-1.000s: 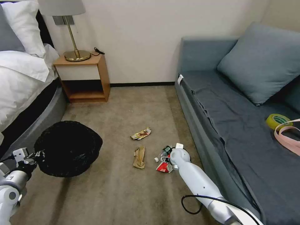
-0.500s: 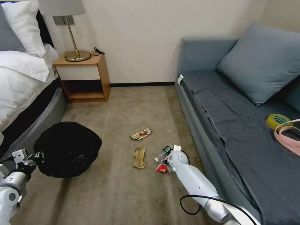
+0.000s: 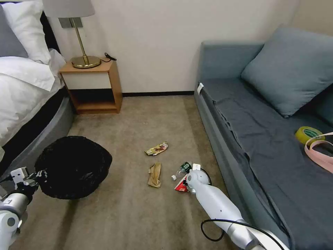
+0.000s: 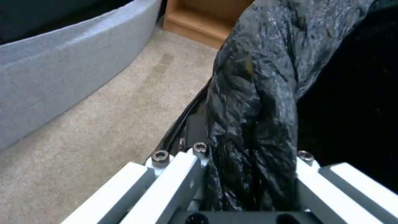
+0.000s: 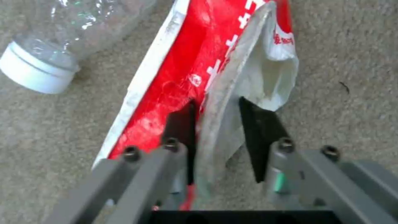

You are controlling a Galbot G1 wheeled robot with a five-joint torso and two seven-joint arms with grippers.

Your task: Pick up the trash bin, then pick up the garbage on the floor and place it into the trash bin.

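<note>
**Closing on the crushed carton while the bin hangs ready**

Lying flat on the carpet just beside the sofa [image 3: 242, 146], the red-and-white carton [image 5: 199, 71] sits between the black pads of the right claw [image 5: 215, 130], which is closing on a folded white flap at the carton's edge. The carton looks light and thin-walled, already crushed, so it should bend rather than resist; the doubled flap seems the firmest place to hold. White characters run along its red face, too partial to read.

Touching the carton is the clear bottle [image 5: 62, 37], white cap on; it is probably light and liable to roll, and its green label [image 3: 185, 166] is illegible. The brown crumpled paper [image 3: 154, 174] and the shiny snack wrapper [image 3: 156, 148] lie near, apart from each other.

The trash bin [image 3: 71, 166] hangs well apart by the bed [image 3: 24, 97], the left claw [image 4: 248, 174] clamped on its rim through the slippery black liner.
</note>
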